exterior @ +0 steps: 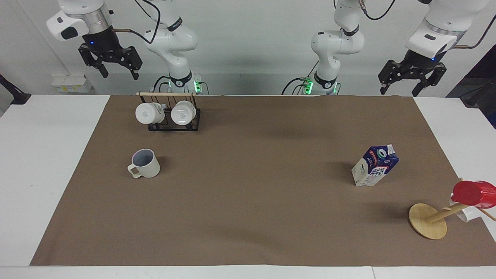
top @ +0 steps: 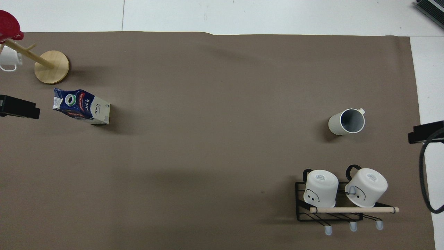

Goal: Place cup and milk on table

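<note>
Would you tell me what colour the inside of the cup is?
Pale lavender-grey inside the cream-beige cup; the overhead view shows it best.

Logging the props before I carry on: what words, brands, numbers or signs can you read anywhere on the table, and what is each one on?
"milk": on the blue part of the milk carton, overhead view.
Red band beside the carton's cap: a brand word, too blurred to read.
Two white mugs on the black rack: drawn face marks only, no words; base stamps unreadable.
Cup: nothing printed.

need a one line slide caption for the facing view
Cup and milk stand apart on the brown mat; left pincer and right pincer wait open above.
</note>
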You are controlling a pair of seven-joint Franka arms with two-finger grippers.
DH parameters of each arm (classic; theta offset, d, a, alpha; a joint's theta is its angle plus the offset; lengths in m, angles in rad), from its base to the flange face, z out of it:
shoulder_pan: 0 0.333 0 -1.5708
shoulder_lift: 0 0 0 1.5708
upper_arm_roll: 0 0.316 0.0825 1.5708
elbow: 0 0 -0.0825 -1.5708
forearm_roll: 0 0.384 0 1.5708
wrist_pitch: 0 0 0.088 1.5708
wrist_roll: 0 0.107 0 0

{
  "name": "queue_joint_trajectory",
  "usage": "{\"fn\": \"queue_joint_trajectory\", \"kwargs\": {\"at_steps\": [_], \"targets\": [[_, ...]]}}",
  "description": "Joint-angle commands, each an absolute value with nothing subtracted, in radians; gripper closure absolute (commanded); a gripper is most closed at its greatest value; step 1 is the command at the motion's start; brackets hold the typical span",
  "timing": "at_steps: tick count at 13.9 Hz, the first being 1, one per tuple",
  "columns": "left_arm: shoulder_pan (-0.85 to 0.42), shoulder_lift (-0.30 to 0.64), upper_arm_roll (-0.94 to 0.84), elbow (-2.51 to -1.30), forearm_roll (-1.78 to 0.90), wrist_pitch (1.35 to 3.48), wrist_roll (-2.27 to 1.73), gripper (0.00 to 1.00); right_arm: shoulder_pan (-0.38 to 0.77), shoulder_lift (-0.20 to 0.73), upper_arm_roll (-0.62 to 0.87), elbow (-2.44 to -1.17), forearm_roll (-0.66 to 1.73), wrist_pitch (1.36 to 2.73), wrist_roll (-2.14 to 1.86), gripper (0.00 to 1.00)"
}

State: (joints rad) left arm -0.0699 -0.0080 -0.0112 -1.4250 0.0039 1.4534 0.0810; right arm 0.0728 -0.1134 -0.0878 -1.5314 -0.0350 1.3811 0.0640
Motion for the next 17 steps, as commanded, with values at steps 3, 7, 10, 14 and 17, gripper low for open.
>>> {"fn": "queue_joint_trajectory", "kwargs": {"at_steps": [3,7,10,14,17], "targets": [[-0.054,0.002,-0.018,-1.397,-0.002,1.439,0.1,0.0,0.064,-0.144,-0.083,-1.568,-0.037,1.394,0.04,0.0],[-0.055,-0.002,-0.018,-1.401,-0.003,1.425,0.094,0.0,0.064,-0.144,-0.083,-1.568,-0.035,1.394,0.04,0.0],[-0.055,-0.002,-0.018,-1.401,-0.003,1.425,0.094,0.0,0.064,-0.144,-0.083,-1.568,-0.034,1.394,0.04,0.0],[-0.055,-0.002,-0.018,-1.401,-0.003,1.425,0.094,0.0,0.064,-0.144,-0.083,-1.568,-0.034,1.394,0.041,0.0],[-0.055,-0.002,-0.018,-1.402,-0.003,1.425,0.094,0.0,0.064,-0.143,-0.083,-1.566,-0.034,1.391,0.044,0.0]]}}
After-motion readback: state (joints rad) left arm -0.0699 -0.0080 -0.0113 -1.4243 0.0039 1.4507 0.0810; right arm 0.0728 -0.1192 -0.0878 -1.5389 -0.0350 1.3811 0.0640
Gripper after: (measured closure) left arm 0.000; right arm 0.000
